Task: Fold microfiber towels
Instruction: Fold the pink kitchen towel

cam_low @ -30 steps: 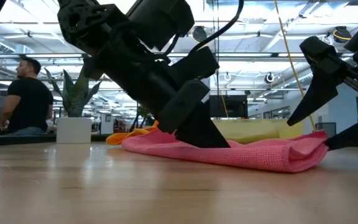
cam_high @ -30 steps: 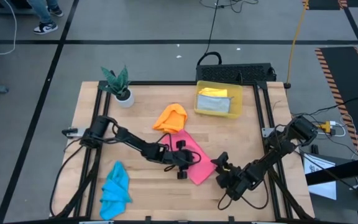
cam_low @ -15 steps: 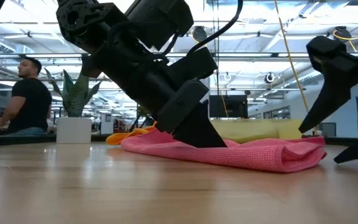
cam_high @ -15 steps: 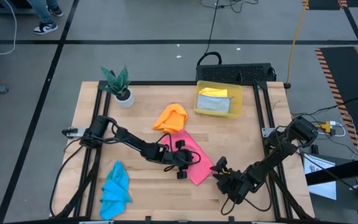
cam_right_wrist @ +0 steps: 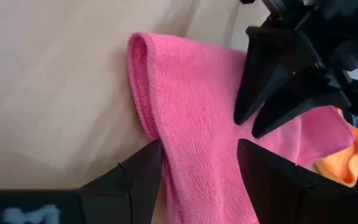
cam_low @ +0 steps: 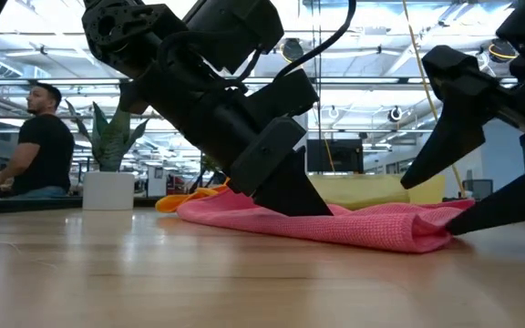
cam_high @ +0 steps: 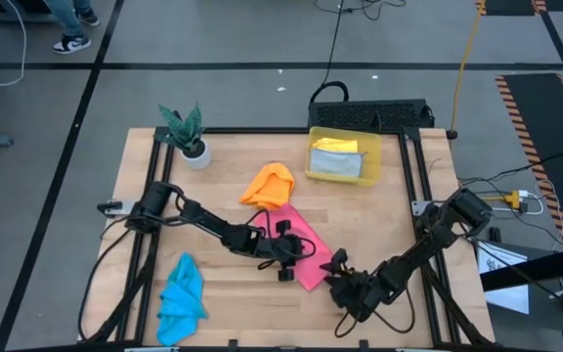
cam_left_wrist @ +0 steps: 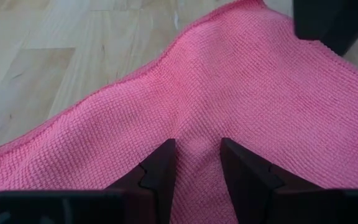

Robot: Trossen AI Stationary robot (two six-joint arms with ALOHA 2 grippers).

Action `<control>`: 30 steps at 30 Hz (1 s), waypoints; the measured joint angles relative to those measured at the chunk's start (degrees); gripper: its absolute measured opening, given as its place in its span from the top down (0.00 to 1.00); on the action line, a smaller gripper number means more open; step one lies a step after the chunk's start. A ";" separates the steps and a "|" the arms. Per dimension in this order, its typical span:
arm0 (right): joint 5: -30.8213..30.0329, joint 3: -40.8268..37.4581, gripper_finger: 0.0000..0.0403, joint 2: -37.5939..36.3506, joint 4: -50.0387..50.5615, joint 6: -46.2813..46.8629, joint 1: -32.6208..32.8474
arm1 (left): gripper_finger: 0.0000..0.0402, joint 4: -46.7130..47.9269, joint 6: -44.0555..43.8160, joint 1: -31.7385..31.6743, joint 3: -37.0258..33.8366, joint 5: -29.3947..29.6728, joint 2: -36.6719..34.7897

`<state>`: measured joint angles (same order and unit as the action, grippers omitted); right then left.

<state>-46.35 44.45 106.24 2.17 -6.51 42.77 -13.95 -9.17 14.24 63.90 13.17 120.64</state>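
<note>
Pink microfiber towel (cam_high: 303, 252), part-folded, lies mid-table. Left gripper (cam_high: 286, 262) presses on it, jaws slightly apart astride a ridge. Right gripper (cam_high: 332, 277) at towel's 4 o'clock corner, jaws wide, straddling edge. Orange cloth (cam_high: 269, 185) touches towel at 11; yellow plastic bin (cam_high: 343, 173) at 1.

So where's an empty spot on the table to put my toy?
Bare wood lies between the plant pot and the yellow bin, and right of the pink towel below the bin. The middle is crowded: both grippers work on the pink towel beside the orange towel.
</note>
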 joint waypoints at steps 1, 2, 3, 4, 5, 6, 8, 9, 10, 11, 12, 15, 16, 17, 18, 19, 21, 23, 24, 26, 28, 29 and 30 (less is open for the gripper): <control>0.02 0.03 0.50 0.00 0.98 0.00 -0.12 | 0.67 0.02 -0.02 -0.02 0.00 0.00 0.00; 0.02 0.07 0.50 -0.04 2.07 0.04 -0.18 | 0.67 0.04 -0.02 0.00 0.00 0.00 0.02; -0.11 0.11 0.50 -0.08 3.39 0.03 -0.20 | 0.67 0.04 -0.02 0.00 0.00 0.00 0.02; -0.16 0.11 0.50 -0.14 4.57 0.01 -0.20 | 0.67 0.06 -0.02 -0.01 0.00 0.00 0.02; -0.16 0.14 0.50 -0.17 5.46 -0.03 -0.04 | 0.67 0.06 -0.02 0.00 0.00 0.00 0.02; -0.19 0.18 0.50 -0.20 6.21 -0.05 0.24 | 0.67 0.08 -0.02 0.00 0.00 0.00 0.02; -0.58 0.18 0.50 -0.24 7.22 -1.04 1.04 | 0.67 0.11 -0.04 0.00 -0.02 0.00 0.04; -0.89 0.18 0.50 -0.26 7.78 -2.04 1.54 | 0.67 0.13 -0.04 0.00 -0.02 0.00 0.04; -1.26 0.18 0.50 -0.28 8.21 -3.18 2.04 | 0.67 0.13 -0.04 0.00 -0.04 0.02 0.04; -1.42 0.18 0.50 -0.28 8.84 -4.27 2.48 | 0.67 0.13 -0.04 0.00 -0.04 0.00 0.04; -1.40 0.18 0.50 -0.28 9.36 -4.92 2.88 | 0.67 0.15 -0.04 0.00 -0.04 0.00 0.04; -1.19 0.17 0.50 -0.28 10.57 -7.11 4.27 | 0.67 0.19 -0.06 0.00 -0.04 0.00 0.04; -1.01 0.13 0.50 -0.28 11.10 -8.10 4.64 | 0.67 0.21 -0.06 0.00 -0.04 0.00 0.04; -0.20 0.11 0.50 -0.28 11.15 -8.97 4.80 | 0.67 0.21 -0.06 0.00 -0.04 0.00 0.04; 0.59 0.13 0.50 -0.30 11.20 -9.24 4.83 | 0.67 0.17 -0.06 0.00 -0.04 0.00 0.07; 1.38 0.13 0.50 -0.33 11.51 -9.24 4.81 | 0.67 0.17 -0.06 0.00 -0.04 0.00 0.07; 1.89 0.13 0.50 -0.37 12.55 -9.02 4.69 | 0.67 0.17 -0.04 0.00 -0.04 0.00 0.07; 2.92 0.13 0.50 -0.39 12.46 -9.19 3.80 | 0.67 0.09 0.02 0.00 -0.07 0.00 0.07; 3.19 0.13 0.50 -0.39 11.81 -9.30 3.17 | 0.67 0.07 0.04 0.00 -0.07 0.00 0.07; 3.19 0.00 0.50 -0.39 10.50 -10.13 2.11 | 0.67 0.06 0.00 0.00 -0.07 0.01 0.09; 3.58 0.00 0.50 -0.39 9.05 -10.74 0.81 | 0.67 0.01 0.03 0.00 -0.07 0.02 0.11; 3.78 0.00 0.50 -0.39 8.65 -10.73 0.28 | 0.67 0.00 0.00 0.00 -0.07 0.02 0.11; 3.85 0.00 0.50 -0.39 8.39 -10.65 -0.21 | 0.67 0.02 0.00 0.00 -0.07 0.02 0.11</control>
<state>-42.50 44.45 105.84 10.55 -17.16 42.55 -13.93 -9.17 14.24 63.83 13.19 120.75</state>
